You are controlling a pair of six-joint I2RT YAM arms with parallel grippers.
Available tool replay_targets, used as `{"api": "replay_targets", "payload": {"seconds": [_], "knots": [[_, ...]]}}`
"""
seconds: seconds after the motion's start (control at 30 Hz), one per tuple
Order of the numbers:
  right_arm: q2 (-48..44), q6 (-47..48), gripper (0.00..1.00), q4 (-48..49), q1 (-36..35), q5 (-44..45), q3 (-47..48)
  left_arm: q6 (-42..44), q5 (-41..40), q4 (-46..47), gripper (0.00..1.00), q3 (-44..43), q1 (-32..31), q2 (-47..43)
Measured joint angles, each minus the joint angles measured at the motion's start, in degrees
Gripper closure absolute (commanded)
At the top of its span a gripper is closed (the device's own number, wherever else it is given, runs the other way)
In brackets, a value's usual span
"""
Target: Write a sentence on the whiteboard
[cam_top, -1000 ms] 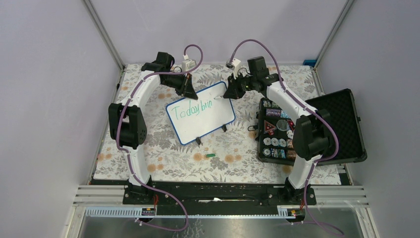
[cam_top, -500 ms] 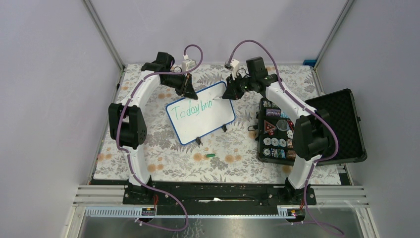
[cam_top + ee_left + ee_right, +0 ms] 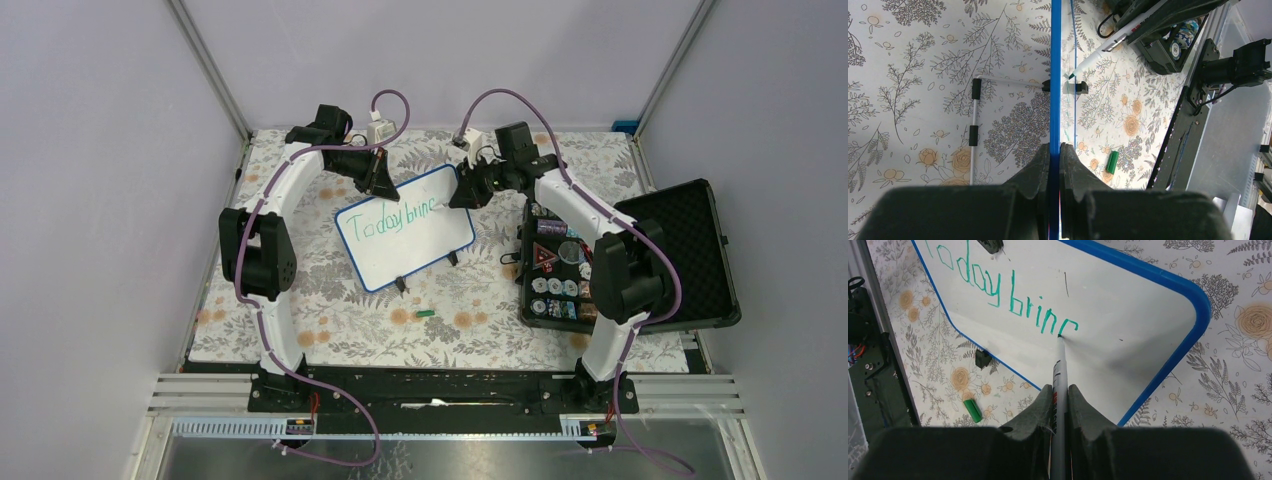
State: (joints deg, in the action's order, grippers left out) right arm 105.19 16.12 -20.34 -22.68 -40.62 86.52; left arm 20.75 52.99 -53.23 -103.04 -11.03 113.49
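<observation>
The whiteboard [image 3: 410, 240] stands tilted on two black feet on the flowered table, blue frame all round. My left gripper [image 3: 377, 181] is shut on its top edge; in the left wrist view the blue frame [image 3: 1055, 75] runs straight between the jaws of the left gripper [image 3: 1055, 148]. My right gripper [image 3: 1060, 390] is shut on a grey marker [image 3: 1060, 365], whose tip touches the board [image 3: 1128, 310]. The sentence [image 3: 1008, 295] reads "Today brin" plus a half-formed letter in green. The marker [image 3: 1095, 52] also shows in the left wrist view. From above, the right gripper [image 3: 466, 190] sits at the board's upper right.
A green marker cap [image 3: 426, 313] lies on the table in front of the board. An open black case [image 3: 690, 250] with small items stands at the right, under the right arm. Metal rails run along the near table edge.
A new green stroke has appeared after "brin". The right gripper has shifted slightly with the marker down the board. The left gripper and the board have stayed still.
</observation>
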Motion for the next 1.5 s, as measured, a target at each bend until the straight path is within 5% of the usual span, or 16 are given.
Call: {"api": "replay_targets", "payload": {"seconds": [1.5], "knots": [[0.0,0.7,1.00,-1.7,1.1,1.5,2.7,0.0,-0.1,0.0,1.00,0.0,0.0,0.0]]}}
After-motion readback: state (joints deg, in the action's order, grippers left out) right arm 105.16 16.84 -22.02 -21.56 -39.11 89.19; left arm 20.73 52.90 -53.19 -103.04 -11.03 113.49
